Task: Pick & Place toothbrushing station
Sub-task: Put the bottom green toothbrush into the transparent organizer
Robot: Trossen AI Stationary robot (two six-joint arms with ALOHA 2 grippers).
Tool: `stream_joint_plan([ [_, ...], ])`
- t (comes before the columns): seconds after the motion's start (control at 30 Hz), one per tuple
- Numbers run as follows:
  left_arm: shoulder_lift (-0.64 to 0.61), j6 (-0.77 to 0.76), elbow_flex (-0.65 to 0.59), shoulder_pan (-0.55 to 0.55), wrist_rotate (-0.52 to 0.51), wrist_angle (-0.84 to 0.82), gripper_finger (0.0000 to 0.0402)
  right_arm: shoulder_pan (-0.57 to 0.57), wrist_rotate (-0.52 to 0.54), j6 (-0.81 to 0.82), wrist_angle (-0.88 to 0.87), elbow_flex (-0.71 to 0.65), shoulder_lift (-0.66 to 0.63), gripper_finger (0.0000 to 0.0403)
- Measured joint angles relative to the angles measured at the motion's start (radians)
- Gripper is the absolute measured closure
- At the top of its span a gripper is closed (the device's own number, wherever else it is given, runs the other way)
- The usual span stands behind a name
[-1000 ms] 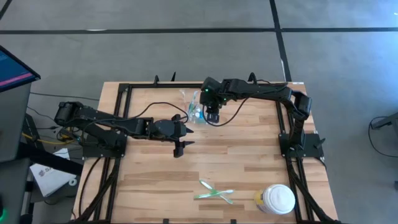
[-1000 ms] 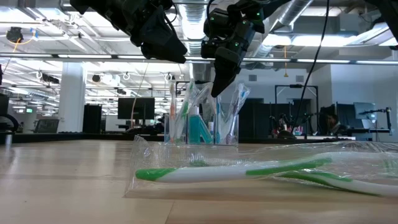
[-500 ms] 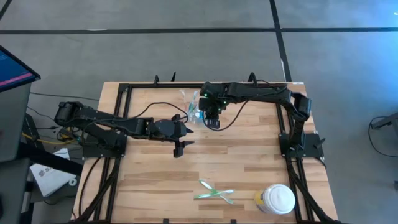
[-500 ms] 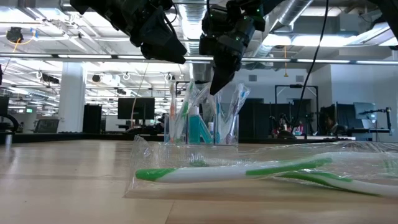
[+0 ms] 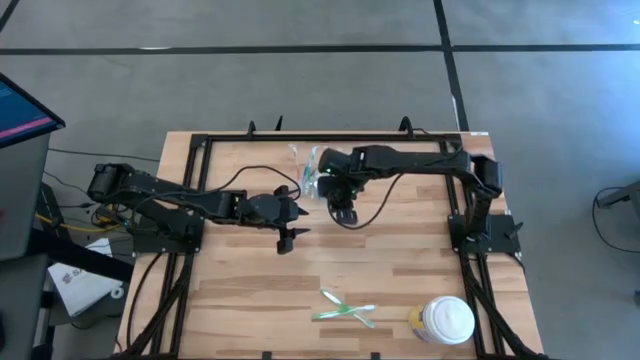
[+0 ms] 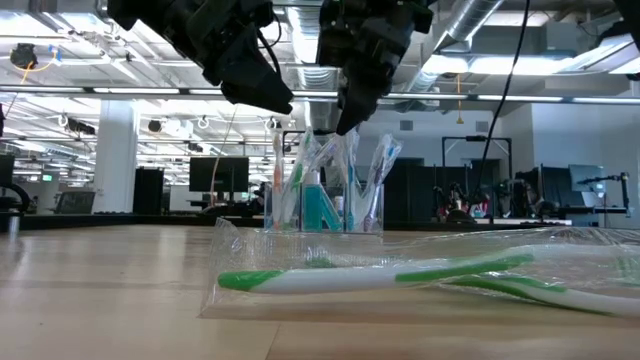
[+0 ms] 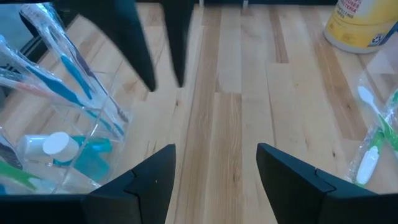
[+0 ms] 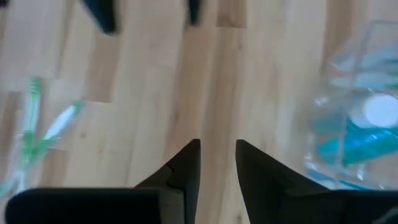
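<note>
On the far middle of the wooden surface (image 5: 400, 250): clear holder (image 5: 312, 175), upright, containing wrapped toothbrushes (image 6: 385, 160) that lean outward and a teal tube (image 6: 322, 207) with a white cap.

Right hand (image 5: 345, 212): arm stretched across from the right-side mount, wrist angled downward, hand raised off the surface just beside the holder on its near side. Fingers (image 8: 186, 165) stand slightly apart with a narrow gap, nothing between them.

Left hand (image 5: 288, 236): arm reaches in from the left edge, raised well above the surface, hand pointing toward the middle, close to the right hand. Fingers (image 7: 152, 177) spread wide, empty.

Near edge of the surface: green-and-white wrapped toothbrushes (image 5: 345, 310), lying crossed, well apart from the holder. Beside them, toward the right corner, a white lidded jar (image 5: 445, 320).
</note>
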Motion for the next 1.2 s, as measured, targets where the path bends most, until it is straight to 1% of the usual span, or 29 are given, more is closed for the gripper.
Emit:
stream_joint_plan([
  [0.37,0.0,0.0,0.0,0.0,0.0,-0.002,0.0184,0.09,0.0,0.019,-0.021,-0.008,0.001,0.0348],
  [0.47,0.0,0.0,0.0,0.0,0.0,-0.004,0.0184,0.11,0.007,0.037,-0.012,-0.008,-0.004,0.0367],
  [0.53,0.0,0.0,0.0,0.0,0.0,-0.004,0.0184,0.134,0.017,0.071,0.02,-0.008,-0.018,0.0386],
  [0.6,0.0,0.001,-0.003,0.0,0.0,-0.002,0.0184,0.165,0.05,0.069,0.048,-0.015,-0.043,0.0398],
  [0.63,0.0,0.001,-0.007,0.0,0.0,-0.002,0.0184,0.181,0.077,0.07,0.059,-0.042,-0.067,0.0398],
  [0.67,0.0,0.002,-0.012,0.0,0.0,-0.002,0.0184,0.192,0.103,0.081,0.111,-0.08,-0.093,0.0396],
  [0.73,-0.003,0.002,-0.023,0.0,-0.002,-0.008,0.0184,0.206,0.126,0.108,0.215,-0.198,-0.173,0.0393],
  [0.77,-0.006,0.002,-0.025,0.0,-0.003,-0.007,0.0184,0.203,0.127,0.13,0.255,-0.269,-0.22,0.0394],
  [0.87,-0.015,0.002,-0.028,0.008,-0.004,0.006,0.0184,0.196,0.137,0.228,0.466,-0.474,-0.364,0.04],
  [0.97,-0.02,0.002,-0.027,0.014,-0.005,0.051,0.0184,0.212,0.138,0.323,0.62,-0.629,-0.48,0.04],
  [1.03,-0.021,0.002,-0.027,0.014,-0.005,0.074,0.0184,0.234,0.138,0.369,0.654,-0.699,-0.532,0.0399],
  [1.1,-0.021,0.002,-0.027,0.014,-0.005,0.082,0.0184,0.26,0.163,0.4,0.669,-0.746,-0.564,0.04],
  [1.2,-0.021,0.002,-0.027,0.014,-0.005,0.086,0.0184,0.307,0.19,0.445,0.675,-0.778,-0.575,0.0402],
])
